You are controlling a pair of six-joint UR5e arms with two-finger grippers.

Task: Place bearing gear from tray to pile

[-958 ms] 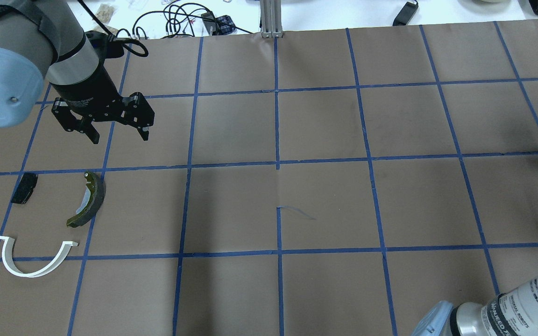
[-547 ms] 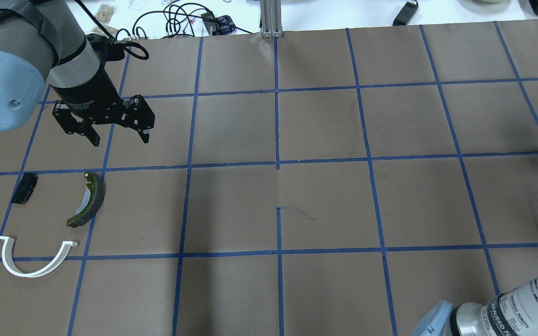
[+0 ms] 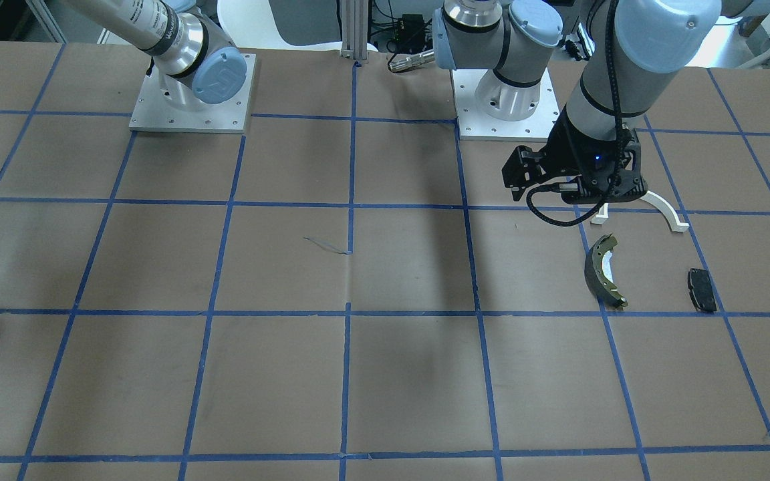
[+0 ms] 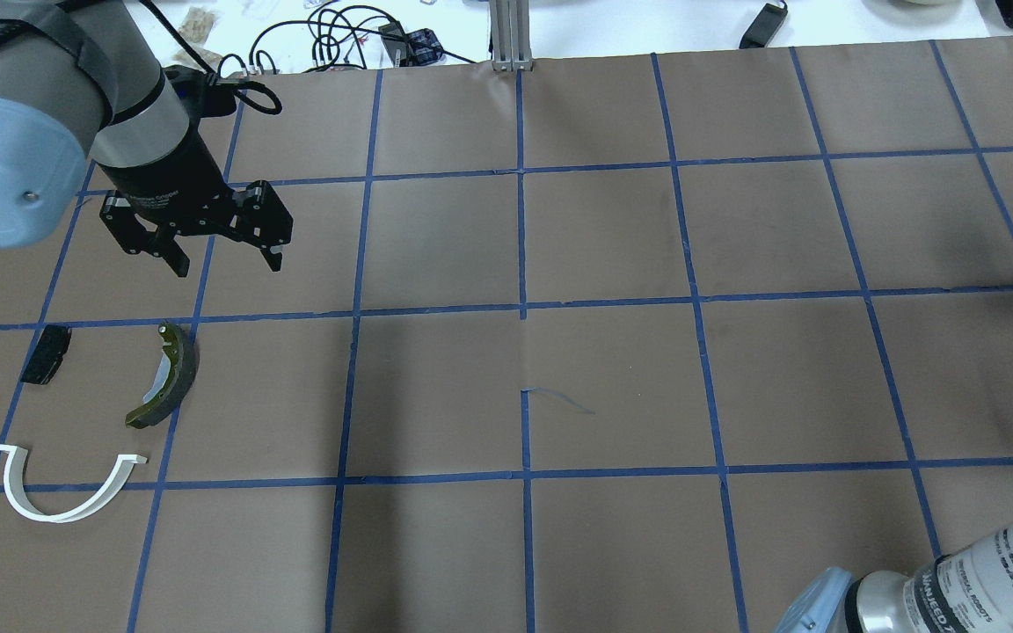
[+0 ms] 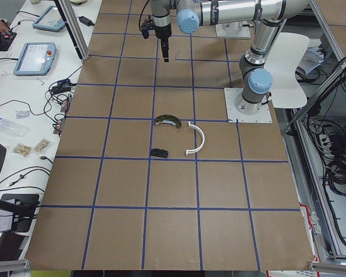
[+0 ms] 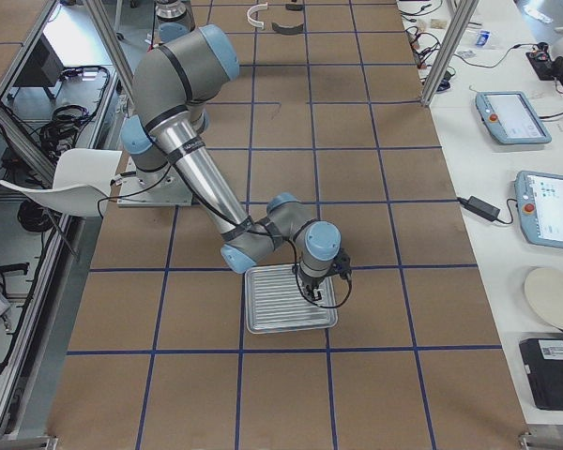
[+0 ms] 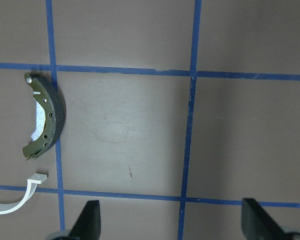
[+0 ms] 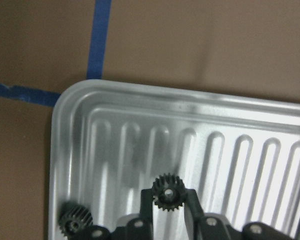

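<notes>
Brown gridded table [image 4: 612,378]; tray [image 8: 70,130] cropped, right fingers [image 8: 146,204] clamp gear [image 8: 166,192]; left fingers [image 7: 89,222] apart

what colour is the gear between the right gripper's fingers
The gear is black; the right wrist view shows it best.

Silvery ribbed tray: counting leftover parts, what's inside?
Two small dark gears: one gear between the right gripper's fingertips, another gear in the silvery ribbed tray, near its edge. The gripper covers the base beneath.

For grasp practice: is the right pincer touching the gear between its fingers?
Touching. Right wrist view: both fingers of the right pincer meet the gear; no gap.
</notes>
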